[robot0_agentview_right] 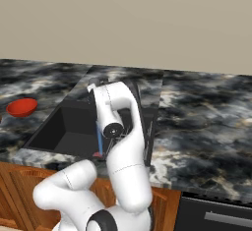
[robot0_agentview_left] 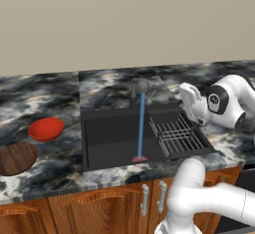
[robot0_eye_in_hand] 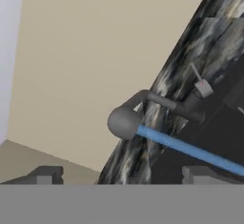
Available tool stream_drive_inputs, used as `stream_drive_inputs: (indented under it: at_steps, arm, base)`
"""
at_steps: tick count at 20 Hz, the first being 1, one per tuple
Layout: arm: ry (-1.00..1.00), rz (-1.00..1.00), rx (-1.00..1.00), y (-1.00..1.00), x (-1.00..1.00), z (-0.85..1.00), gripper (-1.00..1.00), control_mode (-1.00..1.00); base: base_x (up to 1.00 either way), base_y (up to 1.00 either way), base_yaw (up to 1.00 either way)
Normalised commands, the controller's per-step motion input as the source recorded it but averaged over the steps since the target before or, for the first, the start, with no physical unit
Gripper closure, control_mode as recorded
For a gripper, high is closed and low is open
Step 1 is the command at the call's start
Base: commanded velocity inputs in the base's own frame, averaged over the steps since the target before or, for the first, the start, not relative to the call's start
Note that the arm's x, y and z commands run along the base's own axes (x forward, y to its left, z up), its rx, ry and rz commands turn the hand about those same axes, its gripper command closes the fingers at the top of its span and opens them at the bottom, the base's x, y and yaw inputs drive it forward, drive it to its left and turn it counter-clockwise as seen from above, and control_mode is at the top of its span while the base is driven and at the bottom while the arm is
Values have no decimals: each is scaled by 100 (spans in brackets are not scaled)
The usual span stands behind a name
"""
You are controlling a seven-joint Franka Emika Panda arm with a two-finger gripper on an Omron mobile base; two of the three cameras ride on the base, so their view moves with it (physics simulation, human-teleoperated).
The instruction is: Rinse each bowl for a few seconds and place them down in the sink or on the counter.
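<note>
The red bowl (robot0_agentview_left: 46,128) (robot0_agentview_right: 22,107) stands upright on the counter (robot0_agentview_left: 55,96) left of the sink (robot0_agentview_left: 107,131). The wood-grain bowl (robot0_agentview_left: 15,159) lies nearer the counter's front left edge. A blue stream of water (robot0_agentview_left: 141,123) (robot0_eye_in_hand: 190,150) runs from the grey faucet (robot0_agentview_left: 142,85) (robot0_eye_in_hand: 125,121) down to the basin floor. My gripper (robot0_agentview_left: 183,94) (robot0_eye_in_hand: 121,175) hovers open and empty just right of the faucet, above the wire rack (robot0_agentview_left: 177,136), pointing at the spout. It is far from both bowls.
The faucet's lever (robot0_eye_in_hand: 201,86) sticks up to the right of its base. Brown cabinet doors with metal handles (robot0_agentview_left: 145,198) run under the counter. In the right base view my own arm (robot0_agentview_right: 120,141) covers much of the sink's right side. A beige wall (robot0_agentview_left: 124,24) backs the counter.
</note>
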Motion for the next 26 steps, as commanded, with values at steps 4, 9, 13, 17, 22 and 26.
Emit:
stream_drive_inputs:
  at_steps: [4,9,13,17,22,26]
  arm:
    - [5,9,-13,9,-46,30,-100,-100]
    - [6,9,-14,11,-46,28,-100,-100]
    - [5,9,-16,10,-45,26,-100,-100]
    - [5,9,-17,8,-45,23,-100,-100]
    - [7,8,-15,10,-41,26,-100,-100]
    - [9,4,-14,16,-30,25,-100,-100]
  base:
    - [0,0,0]
    - [0,0,0]
    - [0,0,0]
    - [0,0,0]
    - [0,0,0]
    - [0,0,0]
